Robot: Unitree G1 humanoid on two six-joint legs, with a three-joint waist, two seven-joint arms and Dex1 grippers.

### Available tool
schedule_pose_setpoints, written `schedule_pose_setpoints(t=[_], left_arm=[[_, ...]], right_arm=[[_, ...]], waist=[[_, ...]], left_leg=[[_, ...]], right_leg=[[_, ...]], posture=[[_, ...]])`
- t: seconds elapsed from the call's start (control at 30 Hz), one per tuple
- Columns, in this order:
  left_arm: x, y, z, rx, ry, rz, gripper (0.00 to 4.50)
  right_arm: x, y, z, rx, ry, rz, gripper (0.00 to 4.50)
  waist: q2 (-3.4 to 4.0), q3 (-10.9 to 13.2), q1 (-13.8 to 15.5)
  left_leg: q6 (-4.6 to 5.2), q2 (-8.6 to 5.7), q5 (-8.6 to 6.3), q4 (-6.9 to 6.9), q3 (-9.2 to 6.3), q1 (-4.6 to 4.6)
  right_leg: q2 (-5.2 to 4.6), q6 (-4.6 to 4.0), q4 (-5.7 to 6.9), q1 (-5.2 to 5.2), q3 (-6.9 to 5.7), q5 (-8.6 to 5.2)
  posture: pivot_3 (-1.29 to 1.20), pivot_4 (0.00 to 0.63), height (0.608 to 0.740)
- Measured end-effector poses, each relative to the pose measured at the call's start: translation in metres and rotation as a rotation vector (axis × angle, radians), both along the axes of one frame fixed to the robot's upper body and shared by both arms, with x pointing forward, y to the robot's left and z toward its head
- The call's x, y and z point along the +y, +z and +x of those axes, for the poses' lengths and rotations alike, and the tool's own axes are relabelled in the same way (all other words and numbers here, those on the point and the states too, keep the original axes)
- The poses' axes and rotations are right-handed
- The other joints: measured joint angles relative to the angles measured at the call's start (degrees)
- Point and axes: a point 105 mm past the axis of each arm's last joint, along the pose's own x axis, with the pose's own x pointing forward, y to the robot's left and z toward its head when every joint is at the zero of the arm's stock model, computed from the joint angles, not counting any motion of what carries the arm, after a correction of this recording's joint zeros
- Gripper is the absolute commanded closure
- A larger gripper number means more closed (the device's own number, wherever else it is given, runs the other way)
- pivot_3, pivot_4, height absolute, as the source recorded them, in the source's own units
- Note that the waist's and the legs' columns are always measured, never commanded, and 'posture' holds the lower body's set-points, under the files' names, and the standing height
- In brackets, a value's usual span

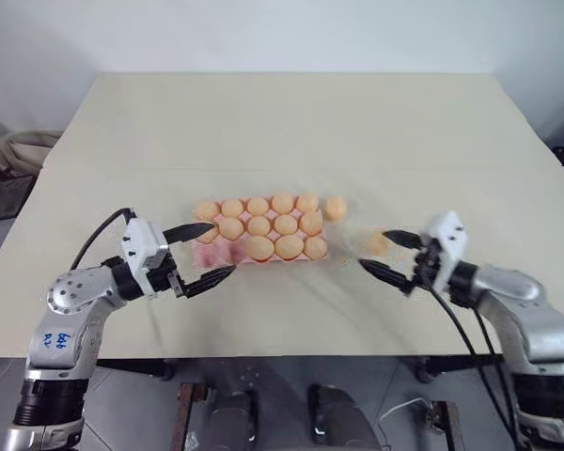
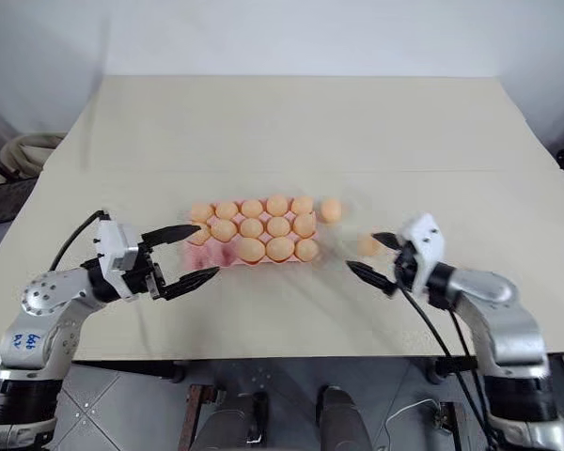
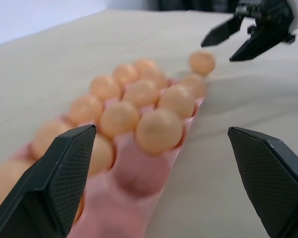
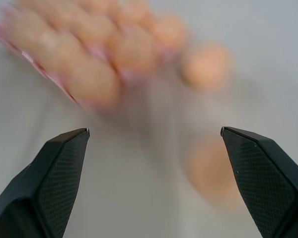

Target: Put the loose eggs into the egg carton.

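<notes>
- The left gripper hangs at the left end of the carton, its fingers spread wide and holding nothing; one finger lies over the carton's left edge, the other just in front of it.
- The carton sits mid-table, long side across. Most cups hold eggs; the front-left corner shows bare pink, so at least one or two cups there are free. The exact count of free cups is hard to tell.
- Just beside the carton's right end, level with its back row, one loose egg rests on the table, close to the carton or touching it.
- Farther right of the carton, level with its front row, a second loose egg lies on the table, blurred, between the fingers of the right gripper or just beyond them.
- The right gripper is wide open with nothing clamped.
- Step in hand, as I judge it: the right arm is set to pick up the egg right of the carton.
- Next move calls for centring the fingers on that egg, closing gently, then carrying it across the full cups to a free cup at the carton's left; the left gripper sits close to that spot and may have to give way.
</notes>
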Motion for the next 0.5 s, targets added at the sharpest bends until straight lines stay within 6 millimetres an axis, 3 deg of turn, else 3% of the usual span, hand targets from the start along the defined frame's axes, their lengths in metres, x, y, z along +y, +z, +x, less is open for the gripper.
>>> schedule_pose_setpoints(t=[0.1, 0.2, 0.33, 0.5], left_arm=[[-0.008, -0.002, 0.004, 0.006, -0.042, -0.001, 0.00], [-0.013, -0.005, 0.007, 0.019, -0.069, 0.006, 0.00], [-0.017, -0.002, 0.010, 0.018, -0.097, 0.009, 0.00], [-0.016, -0.002, 0.010, 0.012, -0.098, 0.010, 0.00]], right_arm=[[-0.033, -0.008, -0.013, -0.016, -0.128, 0.002, 0.06], [-0.049, -0.016, -0.022, -0.010, -0.198, 0.000, 0.06], [-0.050, -0.022, -0.025, -0.005, -0.223, 0.012, 0.06], [-0.033, -0.007, -0.010, -0.041, -0.184, 0.023, 0.06]], waist=[[0.00, 0.00, 0.22], [0.00, 0.00, 0.18], [0.00, 0.00, -0.05], [0.00, 0.00, 0.03]], left_leg=[[0.03, 0.02, 0.08, 0.06, 0.03, 0.08], [0.03, 0.03, 0.10, 0.23, 0.03, 0.08], [0.03, 0.06, 0.09, 0.43, 0.05, 0.08], [0.02, 0.14, 0.09, 0.54, 0.01, 0.07]], right_leg=[[0.04, -0.01, 0.11, 0.06, 0.02, 0.01], [0.05, -0.07, 0.18, 0.09, 0.04, 0.04], [0.05, -0.13, 0.30, 0.09, 0.10, 0.10], [0.06, -0.21, 0.33, 0.09, 0.07, 0.15]], posture=[[0.00, 0.150, 0.740], [0.00, 0.150, 0.740], [0.00, 0.150, 0.740], [0.00, 0.150, 0.740]])
